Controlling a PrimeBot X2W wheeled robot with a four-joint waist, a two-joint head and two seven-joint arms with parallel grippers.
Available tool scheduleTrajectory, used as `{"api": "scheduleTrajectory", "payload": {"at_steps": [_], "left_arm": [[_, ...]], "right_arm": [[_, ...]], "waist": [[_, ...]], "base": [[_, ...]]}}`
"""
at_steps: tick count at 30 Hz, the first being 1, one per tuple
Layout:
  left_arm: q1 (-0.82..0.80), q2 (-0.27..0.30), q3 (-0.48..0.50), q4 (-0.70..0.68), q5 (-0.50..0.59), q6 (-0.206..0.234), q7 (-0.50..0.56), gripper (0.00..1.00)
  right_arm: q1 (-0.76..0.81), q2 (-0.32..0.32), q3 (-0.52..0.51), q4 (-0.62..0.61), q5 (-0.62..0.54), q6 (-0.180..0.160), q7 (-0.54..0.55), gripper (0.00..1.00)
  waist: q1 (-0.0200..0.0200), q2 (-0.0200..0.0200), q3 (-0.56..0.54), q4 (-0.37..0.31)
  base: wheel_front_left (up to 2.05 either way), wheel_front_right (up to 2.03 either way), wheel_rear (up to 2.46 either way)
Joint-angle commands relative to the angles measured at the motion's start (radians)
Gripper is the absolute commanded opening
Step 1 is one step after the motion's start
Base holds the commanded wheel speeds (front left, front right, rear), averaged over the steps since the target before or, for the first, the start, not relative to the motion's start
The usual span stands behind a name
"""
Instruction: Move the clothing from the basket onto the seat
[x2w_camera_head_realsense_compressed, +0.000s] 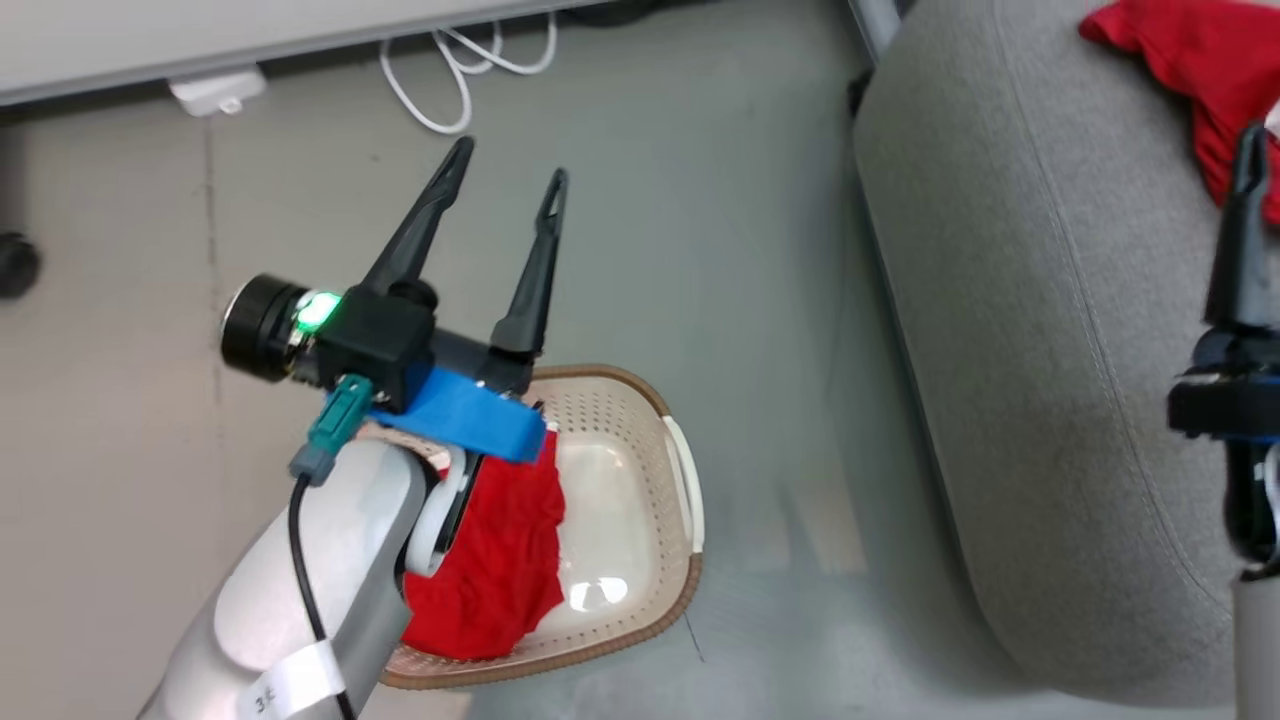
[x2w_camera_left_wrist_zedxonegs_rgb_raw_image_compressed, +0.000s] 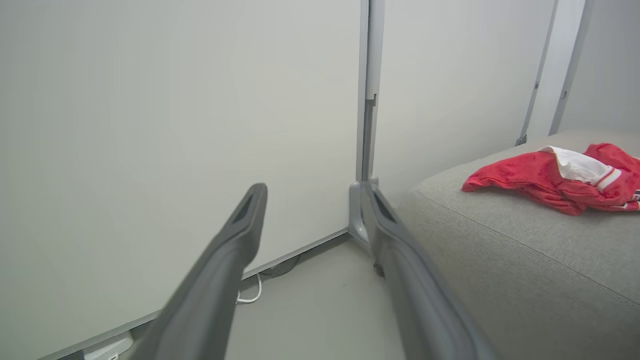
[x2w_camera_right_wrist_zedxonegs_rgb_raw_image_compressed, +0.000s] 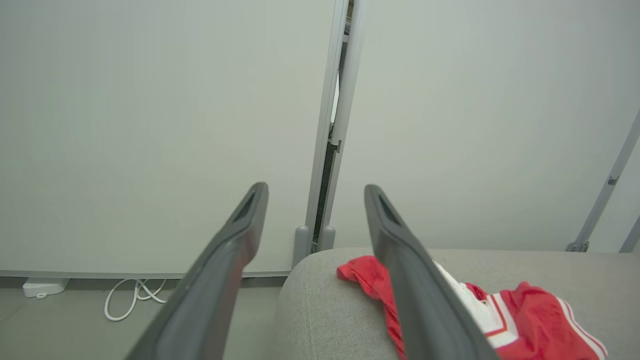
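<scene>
The task looks about half done: one red garment with white trim (x2w_camera_left_wrist_zedxonegs_rgb_raw_image_compressed: 530, 175), probably the shorts, lies crumpled on the grey seat (x2w_camera_head_realsense_compressed: 1020, 350) near its far end, while the other red garment (x2w_camera_head_realsense_compressed: 500, 560) sits bunched in the left part of the basket (x2w_camera_head_realsense_compressed: 688, 585). No lettering shows on it, so the jersey cannot be confirmed. The left gripper (x2w_camera_head_realsense_compressed: 510, 162) hangs above the basket's far rim with its fingers spread and nothing between them, pointing towards the wall panel (x2w_camera_left_wrist_zedxonegs_rgb_raw_image_compressed: 150, 125). Its pale forearm (x2w_camera_head_realsense_compressed: 300, 580) covers the basket's left side and part of the cloth. The right gripper (x2w_camera_right_wrist_zedxonegs_rgb_raw_image_compressed: 316, 187) is likewise spread and empty, held over the seat close to the garment lying there. What seems left is one more pick and carry. The basket's right half is bare, giving room to reach down beside the cloth. A strip of bare floor (x2w_camera_head_realsense_compressed: 700, 250) separates the basket from the seat's rounded, seamed edge, and much of the seat's top is free. A white cable (x2w_camera_head_realsense_compressed: 440, 90) lies by the wall, well apart from the basket.
</scene>
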Motion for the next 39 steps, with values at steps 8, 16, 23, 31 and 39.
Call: {"api": "scheduleTrajectory", "payload": {"at_steps": [8, 16, 23, 31, 39], "left_arm": [[0.163, -0.010, 0.149, -0.026, 0.043, -0.020, -0.004, 1.00], [0.310, -0.054, 0.291, -0.045, 0.096, -0.060, -0.004, 1.00], [0.392, -0.115, 0.386, -0.046, 0.152, -0.103, -0.004, 1.00], [0.462, -0.165, 0.486, -0.060, 0.217, -0.145, -0.004, 1.00], [0.500, -0.194, 0.550, -0.053, 0.252, -0.177, -0.004, 1.00]], "right_arm": [[0.115, 0.042, 0.088, -0.030, -0.001, 0.000, -0.001, 1.00], [0.190, 0.072, 0.140, -0.007, 0.009, 0.000, -0.001, 1.00], [0.253, 0.098, 0.143, 0.009, 0.005, 0.000, -0.001, 1.00], [0.315, 0.124, 0.139, 0.041, 0.008, 0.000, -0.001, 1.00], [0.353, 0.137, 0.142, 0.060, 0.009, 0.000, -0.001, 1.00]], "waist": [[0.0002, -0.0001, -0.128, 0.104], [0.0002, -0.0001, -0.196, 0.151], [0.0002, -0.0001, -0.232, 0.185], [0.0002, -0.0001, -0.262, 0.204], [0.0002, -0.0001, -0.286, 0.214]], "base": [[0.00, 0.00, 0.00], [0.00, 0.00, 0.00], [0.00, 0.00, 0.00], [0.00, 0.00, 0.00], [0.00, 0.00, 0.00]]}}
